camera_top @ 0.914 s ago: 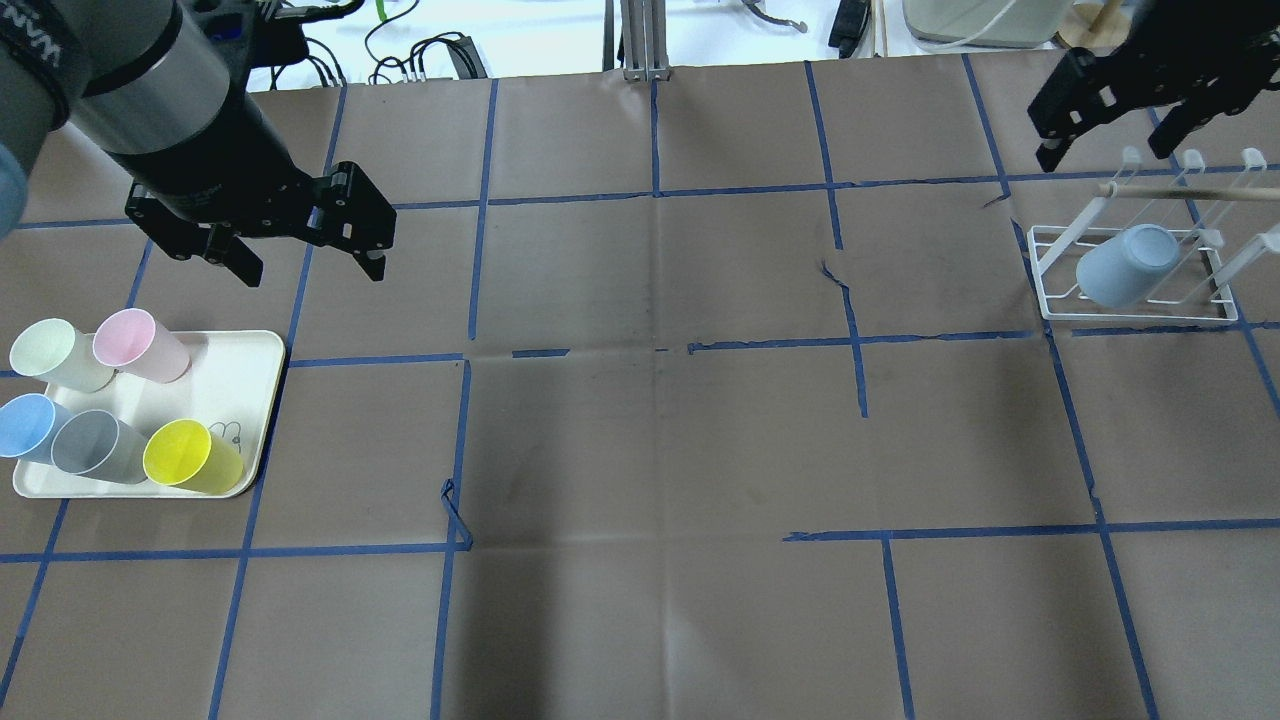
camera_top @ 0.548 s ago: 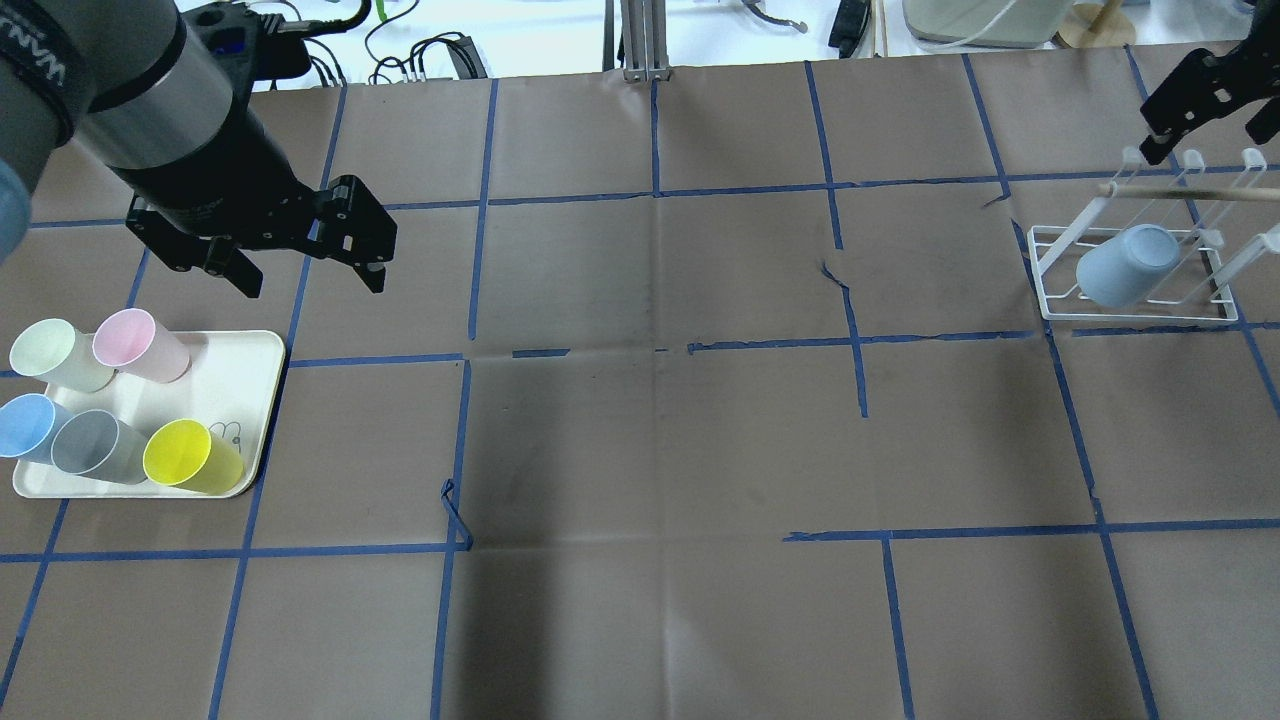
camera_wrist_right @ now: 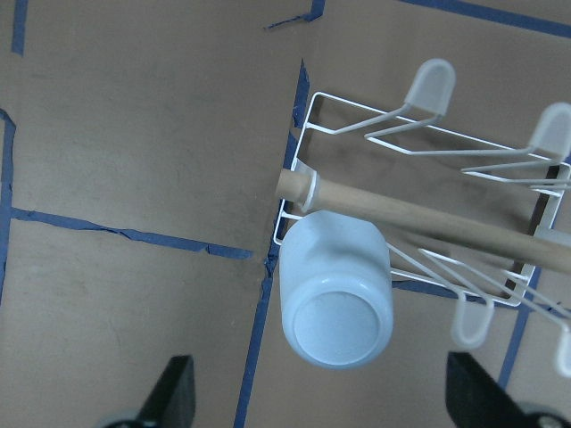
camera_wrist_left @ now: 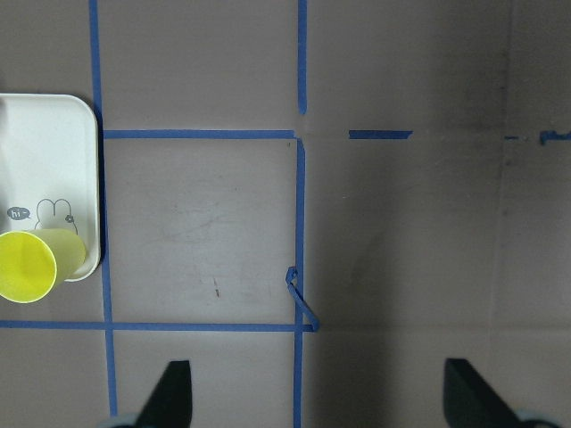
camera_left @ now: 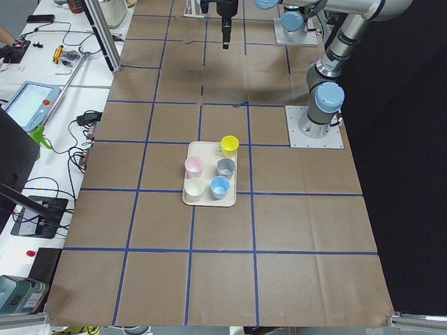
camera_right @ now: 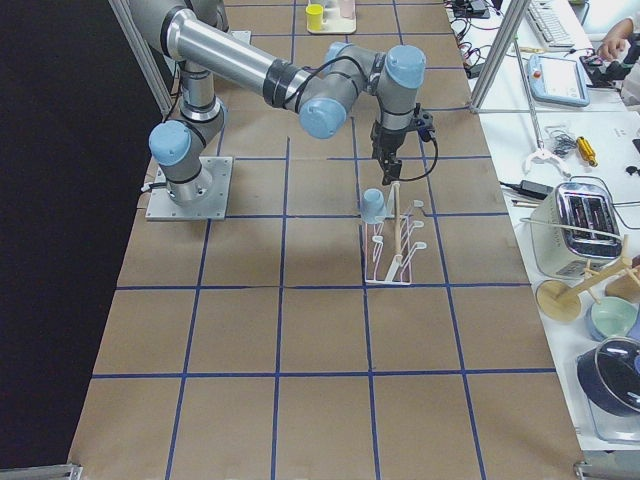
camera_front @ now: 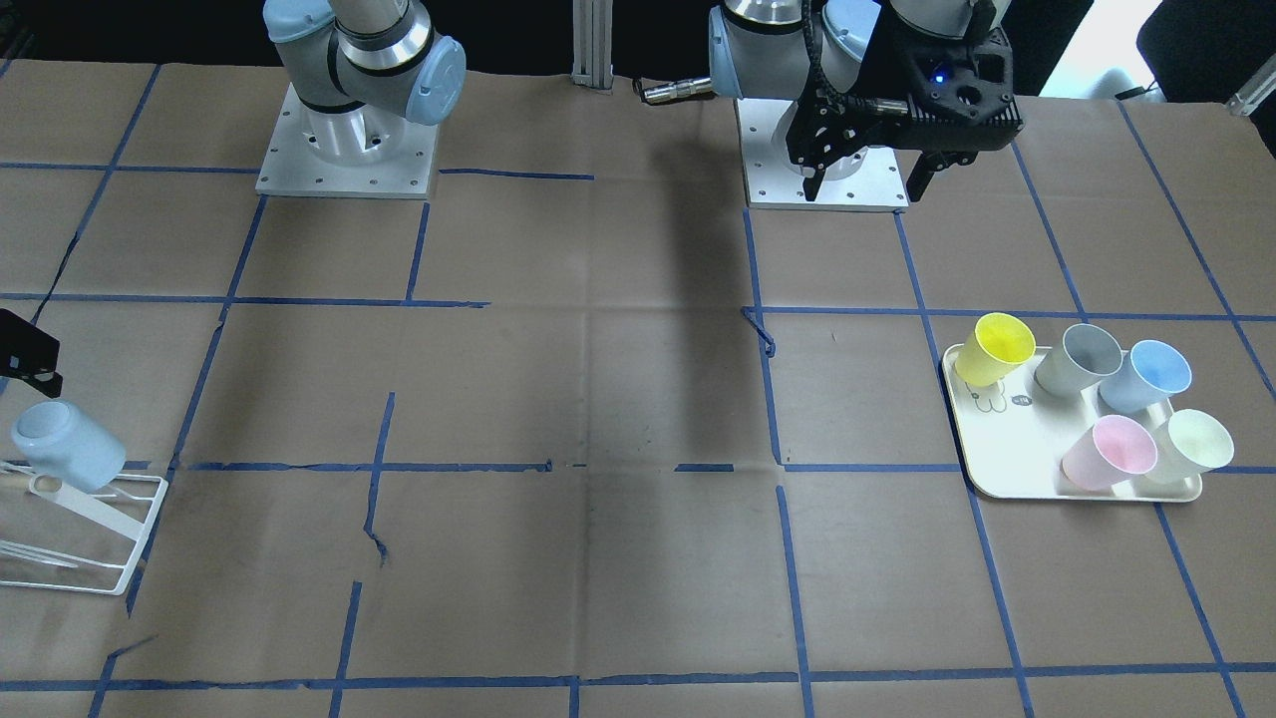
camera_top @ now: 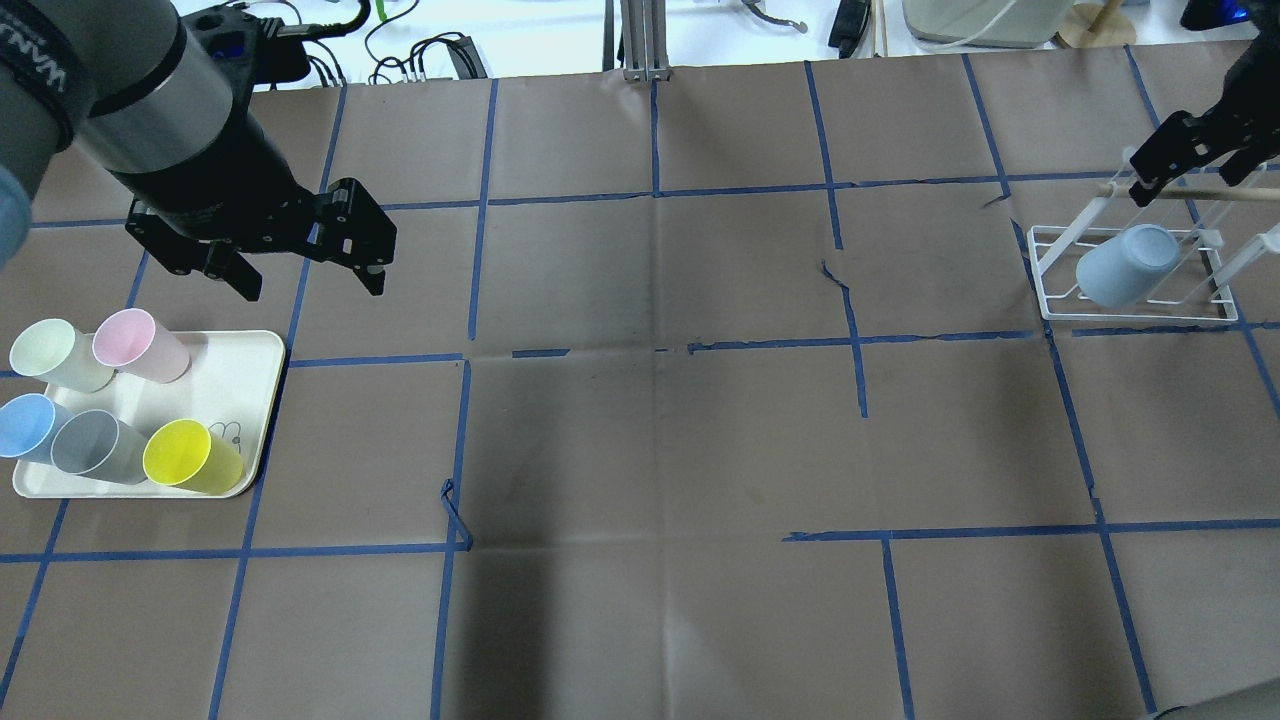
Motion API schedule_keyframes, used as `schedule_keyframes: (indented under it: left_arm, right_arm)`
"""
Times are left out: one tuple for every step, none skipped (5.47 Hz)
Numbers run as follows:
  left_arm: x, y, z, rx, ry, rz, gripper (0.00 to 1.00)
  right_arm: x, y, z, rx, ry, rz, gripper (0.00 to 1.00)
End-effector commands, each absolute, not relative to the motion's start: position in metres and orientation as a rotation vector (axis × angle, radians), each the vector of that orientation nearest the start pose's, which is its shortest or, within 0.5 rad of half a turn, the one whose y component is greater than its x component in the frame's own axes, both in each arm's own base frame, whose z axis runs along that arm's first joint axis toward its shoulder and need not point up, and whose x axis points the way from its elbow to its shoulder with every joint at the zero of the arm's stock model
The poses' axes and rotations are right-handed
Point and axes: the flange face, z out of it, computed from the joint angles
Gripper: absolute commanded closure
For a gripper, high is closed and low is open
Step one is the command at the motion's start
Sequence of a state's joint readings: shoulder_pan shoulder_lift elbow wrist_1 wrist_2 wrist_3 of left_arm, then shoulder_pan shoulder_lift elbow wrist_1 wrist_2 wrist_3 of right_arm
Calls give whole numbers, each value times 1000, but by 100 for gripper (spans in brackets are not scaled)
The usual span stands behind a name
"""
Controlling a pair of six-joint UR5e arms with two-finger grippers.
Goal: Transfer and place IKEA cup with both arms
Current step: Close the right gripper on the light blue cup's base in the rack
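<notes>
The pale powder-blue IKEA cup (camera_top: pixel 1128 265) hangs upside down and tilted on a prong of the white wire rack (camera_top: pixel 1045 300) at the far right. It also shows in the front view (camera_front: pixel 60 446) and, base up, in the right wrist view (camera_wrist_right: pixel 335 290). My right gripper (camera_top: pixel 1188 185) is open and empty, hovering above the rack just beyond the cup; its fingers (camera_wrist_right: pixel 174 392) stand wide apart. My left gripper (camera_top: pixel 312 288) is open and empty, raised above the table behind the tray (camera_top: pixel 230 385); it shows in the front view too (camera_front: pixel 865 189).
The cream tray holds pale-green (camera_top: pixel 55 355), pink (camera_top: pixel 140 345), sky-blue (camera_top: pixel 28 425), grey (camera_top: pixel 95 445) and yellow (camera_top: pixel 190 457) cups. A wooden rod (camera_top: pixel 1190 192) lies across the rack's top. Blue tape lines grid the brown paper-covered table.
My right gripper has swung to the right and come down closer over the rack. The cup stays on the rack. My left gripper has barely moved.
</notes>
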State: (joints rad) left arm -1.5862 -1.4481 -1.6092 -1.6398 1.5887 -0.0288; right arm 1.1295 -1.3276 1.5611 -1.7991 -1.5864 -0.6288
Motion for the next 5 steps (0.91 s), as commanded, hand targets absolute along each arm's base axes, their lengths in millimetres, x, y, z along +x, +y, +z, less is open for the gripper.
schedule_keyframes:
  left_arm:
    - [-139, -439, 519, -22, 3128, -24, 1]
    - [-139, -438, 519, -24, 3129, -27, 1]
    - [-139, -438, 519, -22, 3131, -27, 1]
    - [-139, -439, 519, -22, 3133, -24, 1]
    - [-139, -439, 519, -22, 3133, -24, 1]
  right_arm:
    - [-129, -579, 335, -277, 3168, -39, 0]
    - [-129, -579, 319, -275, 3182, -61, 0]
    - [-132, -579, 312, -273, 3184, -43, 0]
    - [-138, -578, 311, -259, 3201, -25, 0]
    - [-146, -575, 306, -242, 3197, -6, 0]
